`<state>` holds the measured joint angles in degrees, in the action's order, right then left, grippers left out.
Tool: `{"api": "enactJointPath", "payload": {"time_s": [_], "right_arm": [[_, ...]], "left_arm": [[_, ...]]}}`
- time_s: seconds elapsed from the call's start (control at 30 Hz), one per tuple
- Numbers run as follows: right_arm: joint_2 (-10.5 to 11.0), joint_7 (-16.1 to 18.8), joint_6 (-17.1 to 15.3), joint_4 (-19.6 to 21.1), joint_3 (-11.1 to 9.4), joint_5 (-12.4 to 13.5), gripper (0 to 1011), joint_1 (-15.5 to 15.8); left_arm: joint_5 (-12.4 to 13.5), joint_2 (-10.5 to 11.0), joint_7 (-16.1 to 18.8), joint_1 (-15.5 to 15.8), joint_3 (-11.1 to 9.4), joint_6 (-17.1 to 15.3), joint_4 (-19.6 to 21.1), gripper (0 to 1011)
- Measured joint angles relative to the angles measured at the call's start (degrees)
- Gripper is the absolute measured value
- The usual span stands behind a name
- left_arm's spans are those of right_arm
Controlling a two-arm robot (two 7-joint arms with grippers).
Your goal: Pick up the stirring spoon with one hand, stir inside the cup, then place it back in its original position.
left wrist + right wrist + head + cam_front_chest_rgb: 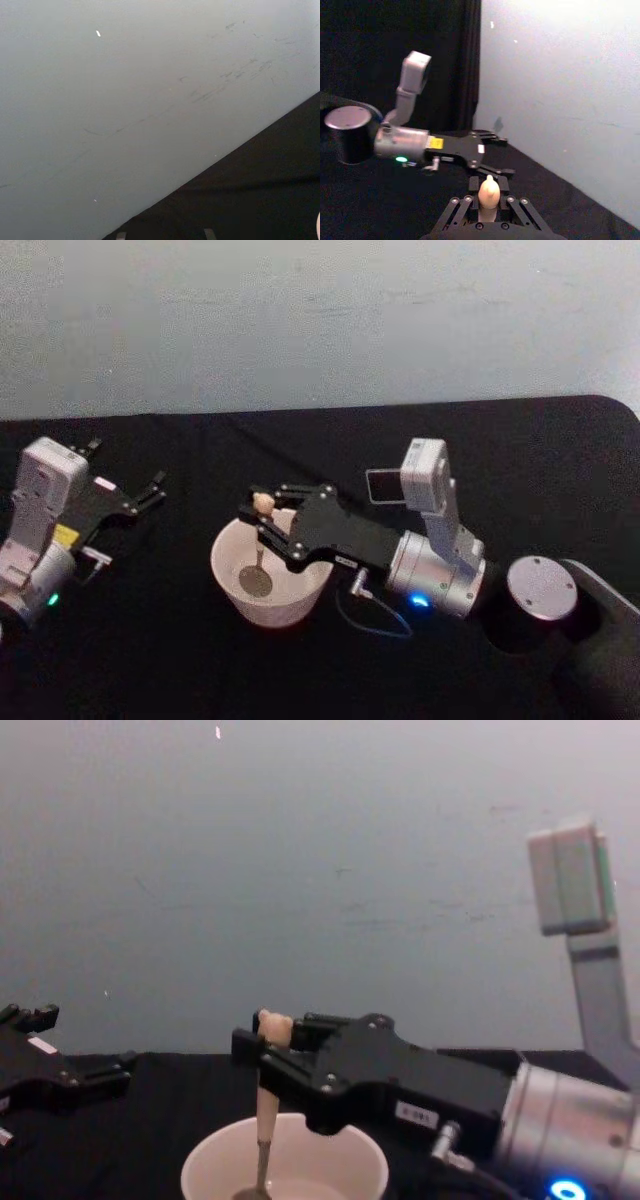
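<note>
- The right pincer (262,510) grips the stirring spoon (266,1105), bowl down inside the cup (272,612).
- A wide sweep could shove the cup wall and tip it.
- The left pincer (125,466) idles open, left.

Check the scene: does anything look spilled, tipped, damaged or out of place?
Nothing stands out. The cup stands upright on the black table with no spill visible around it. The right gripper holds the stirring spoon upright, its bowl down inside the cup. The left gripper hangs open off to the left, idle.
</note>
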<state>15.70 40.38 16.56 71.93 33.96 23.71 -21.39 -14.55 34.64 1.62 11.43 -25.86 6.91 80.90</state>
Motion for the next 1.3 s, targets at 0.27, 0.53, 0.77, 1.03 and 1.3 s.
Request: {"api": "enactJointPath", "payload": {"time_s": [0.27,0.53,0.77,1.03,1.3], "right_arm": [[-1.48,-1.58,1.33,-4.25,-0.79,-1.52,213,-2.24],[-1.06,-2.0,1.49,-4.9,-2.11,-1.81,213,-2.26],[-0.78,-1.97,1.5,-4.45,-2.56,-2.01,213,-1.78],[-0.02,-1.43,1.44,-2.62,-3.27,-1.47,213,-1.42],[2.35,0.24,0.46,2.95,-4.99,1.59,213,-0.82]], "left_arm": [[0.0,0.0,0.0,0.0,0.0,0.0,0.0,1001],[0.0,0.0,0.0,0.0,0.0,0.0,0.0,1001],[0.0,0.0,0.0,0.0,0.0,0.0,0.0,1001],[0.0,0.0,0.0,0.0,0.0,0.0,0.0,1002],[0.0,0.0,0.0,0.0,0.0,0.0,0.0,1001]]}}
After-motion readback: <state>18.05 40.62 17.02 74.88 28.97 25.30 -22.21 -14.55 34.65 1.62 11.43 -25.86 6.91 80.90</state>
